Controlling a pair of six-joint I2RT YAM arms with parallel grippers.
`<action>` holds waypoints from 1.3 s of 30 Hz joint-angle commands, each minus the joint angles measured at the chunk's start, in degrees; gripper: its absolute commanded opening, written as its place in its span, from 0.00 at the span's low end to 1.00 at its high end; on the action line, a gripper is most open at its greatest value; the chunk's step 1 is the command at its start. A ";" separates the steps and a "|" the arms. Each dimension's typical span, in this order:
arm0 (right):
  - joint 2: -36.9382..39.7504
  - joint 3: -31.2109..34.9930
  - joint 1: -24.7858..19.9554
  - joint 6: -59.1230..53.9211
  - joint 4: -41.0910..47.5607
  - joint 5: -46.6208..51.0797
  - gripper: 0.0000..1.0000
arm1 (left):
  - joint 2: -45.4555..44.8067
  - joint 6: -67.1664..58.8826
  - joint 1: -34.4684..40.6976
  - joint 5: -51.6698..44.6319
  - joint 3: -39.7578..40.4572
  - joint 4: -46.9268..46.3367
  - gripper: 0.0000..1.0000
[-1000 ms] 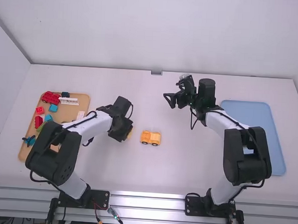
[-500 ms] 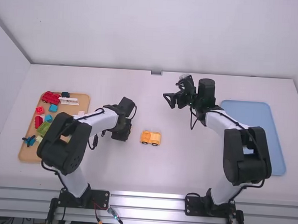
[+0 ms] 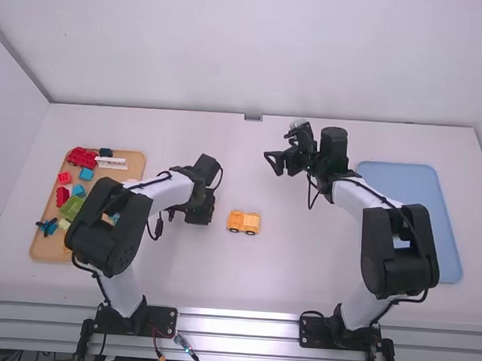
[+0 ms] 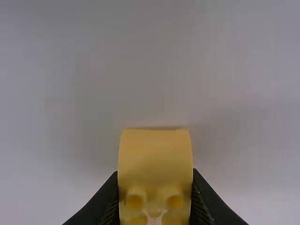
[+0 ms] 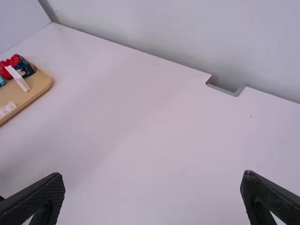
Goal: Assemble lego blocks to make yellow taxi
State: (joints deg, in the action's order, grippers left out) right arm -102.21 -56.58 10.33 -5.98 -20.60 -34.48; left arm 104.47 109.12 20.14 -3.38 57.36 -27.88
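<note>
Yellow wheeled base [image 3: 244, 222], approx. mid-table, upright on its wheels; a yellow block [image 4: 155, 159] w/ round studs is apart from it, grasped btwn the fingers of the L pincer [image 4: 155, 174]. That pincer is beside the base, on the side toward the tan tray [image 3: 40, 249]; can't tell if the block touches the table [image 3: 288, 284]. R pincer [image 5: 152, 178] is spread wide w/ nothing in it, beyond the base. Tray holds red, blue, green & white pcs. Blue mat [image 3: 432, 231] lies at far R.

Progress: base looks ready, block picked but not joined. Left to do, prob.: line block up over base, press down, add any remaining pcs.
</note>
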 commanded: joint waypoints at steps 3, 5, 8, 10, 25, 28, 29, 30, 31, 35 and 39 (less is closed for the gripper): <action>-0.02 -1.57 0.15 0.17 0.13 -0.15 0.99 | 0.98 -3.17 0.13 -0.31 0.42 1.07 0.77; -0.02 -1.57 0.17 0.20 0.11 -0.11 0.99 | 0.98 -5.18 0.13 -1.16 0.44 2.10 0.99; -0.02 -1.57 0.17 0.17 0.13 -0.15 0.99 | 0.98 -5.49 0.11 -3.30 0.44 2.43 0.99; -0.02 -1.57 0.22 0.17 0.15 -0.11 0.99 | 0.96 -5.55 0.13 -3.04 0.44 2.47 0.99; -0.02 -1.57 0.15 0.20 0.11 -0.11 0.99 | -1.84 -61.33 -1.55 -6.71 21.29 -19.04 0.99; -0.02 -1.57 0.15 0.22 0.11 -0.15 0.99 | -1.84 -84.06 -1.09 -4.81 27.61 -24.94 0.99; -0.02 -1.57 0.17 0.20 0.11 -0.13 0.99 | -1.84 -90.36 -1.03 -3.87 29.14 -26.16 0.99; -0.02 -1.57 0.17 0.20 0.09 -0.09 0.99 | -1.84 -93.79 -1.01 -3.19 29.94 -26.86 0.99; -0.02 -1.57 0.17 0.20 0.11 -0.07 0.99 | -1.84 -100.30 -1.01 -2.14 31.36 -28.20 0.99; -0.02 -1.57 0.20 0.20 0.33 -0.09 0.99 | -1.84 -118.09 -1.07 2.21 33.44 -28.37 0.99; -0.02 -1.57 0.15 0.20 0.24 -0.13 0.99 | -1.84 -139.05 -1.07 13.55 32.20 -26.29 0.99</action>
State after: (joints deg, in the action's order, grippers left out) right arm -102.21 -56.60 10.35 -5.96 -20.36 -34.50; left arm 103.37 -9.43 19.07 1.93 90.04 -53.95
